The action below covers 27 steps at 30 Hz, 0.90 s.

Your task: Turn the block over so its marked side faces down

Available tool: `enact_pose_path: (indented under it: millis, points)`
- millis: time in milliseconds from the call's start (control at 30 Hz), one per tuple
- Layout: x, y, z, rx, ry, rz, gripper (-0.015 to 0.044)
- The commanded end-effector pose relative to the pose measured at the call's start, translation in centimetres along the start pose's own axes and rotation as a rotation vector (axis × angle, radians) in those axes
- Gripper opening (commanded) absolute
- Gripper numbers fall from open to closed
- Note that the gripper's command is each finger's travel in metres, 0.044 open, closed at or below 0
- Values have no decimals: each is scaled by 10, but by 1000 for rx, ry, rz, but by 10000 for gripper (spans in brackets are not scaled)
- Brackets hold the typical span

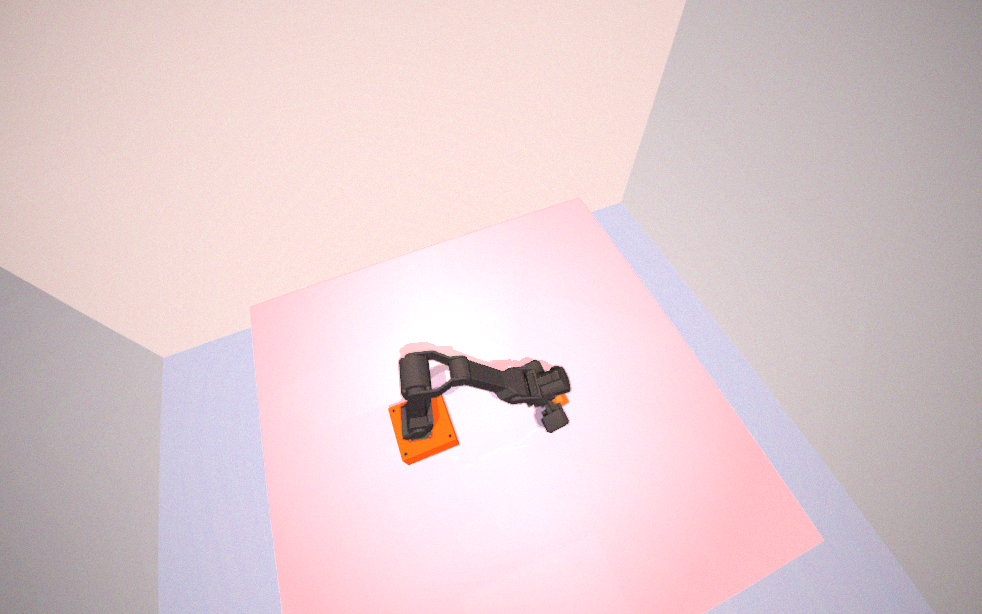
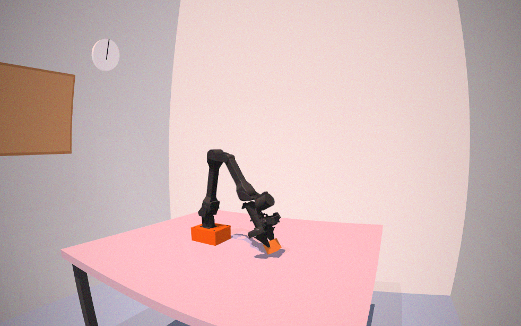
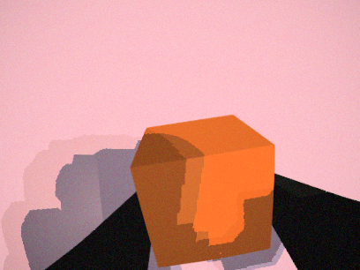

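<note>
An orange block (image 1: 562,398) (image 2: 272,246) (image 3: 221,185) is held between the two black fingers of my gripper (image 2: 271,245) (image 3: 203,187), which is shut on it. In the exterior view the block is tilted, with its lower corner close to the pink table (image 2: 172,268) (image 1: 347,535); I cannot tell whether it touches. In the top view the wrist hides most of it. The wrist view shows two large plain orange faces and a shadowed left part. No marked side can be made out in any view.
The arm's orange base (image 1: 438,443) (image 2: 210,235) stands on the table to the left of the block. The table's edges lie well away from the gripper. A clock (image 2: 105,54) and a brown board (image 2: 34,111) are on the wall.
</note>
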<state>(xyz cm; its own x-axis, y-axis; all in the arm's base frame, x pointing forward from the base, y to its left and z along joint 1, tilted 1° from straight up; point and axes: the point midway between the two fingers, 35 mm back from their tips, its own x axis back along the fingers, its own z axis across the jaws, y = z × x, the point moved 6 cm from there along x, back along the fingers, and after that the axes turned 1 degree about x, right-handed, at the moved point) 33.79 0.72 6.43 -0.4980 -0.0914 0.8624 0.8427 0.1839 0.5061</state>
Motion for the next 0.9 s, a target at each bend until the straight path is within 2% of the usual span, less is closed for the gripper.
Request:
enact_pose_path:
  millis: [0, 433, 867]
  points:
    - [-6, -1, -1, 1, 2, -52, 0]
    - [-30, -17, -2, -5, -1, -246, 0]
    - [-34, -37, 0, -1, -4, -437, 0]
